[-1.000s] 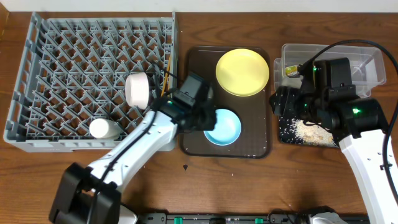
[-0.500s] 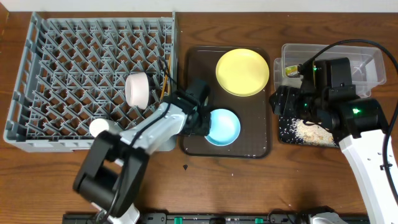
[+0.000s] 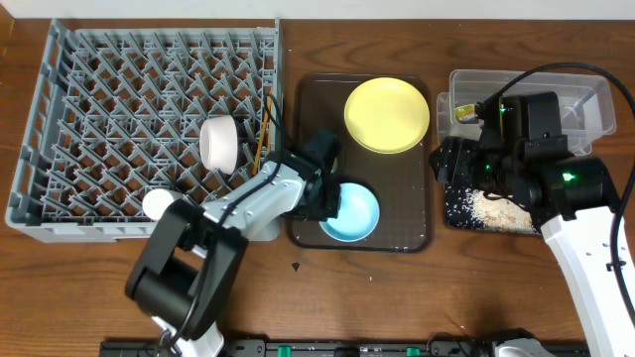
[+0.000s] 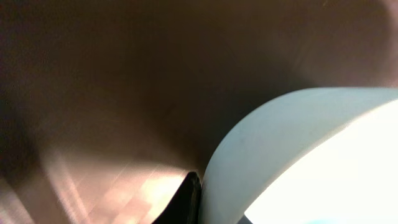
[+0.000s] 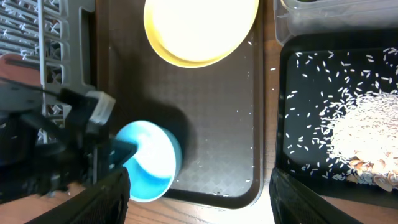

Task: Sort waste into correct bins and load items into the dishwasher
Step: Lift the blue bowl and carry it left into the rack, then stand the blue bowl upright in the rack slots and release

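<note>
Left gripper (image 3: 325,198): clamped on the left rim of the one light blue bowl (image 3: 355,212), one finger inside the rim. The left wrist view shows only the bowl wall close up, a dark finger tip and the blurred brown tray surface. The bowl sits at the front of the dark brown serving tray (image 3: 397,198).

Right gripper (image 5: 199,182): jaws spread wide, holding nothing, hovering by the black tray (image 3: 451,213).

Items counted:
- One yellow plate (image 3: 387,115), on the serving tray behind the bowl, apart from it.
- Two white vessels in the grey dish rack (image 3: 109,89): a white bowl (image 3: 220,142) on its side and a small white cup (image 3: 162,204) near the front edge.
- Chopsticks (image 3: 264,127) at the rack's right side; their number cannot be resolved.
- Two bins: the clear tub (image 3: 585,99), holding one snack wrapper (image 3: 463,114), and the black tray, holding a heap of rice crumbs (image 5: 367,134).
- A few stray grains lie on the serving tray.
</note>
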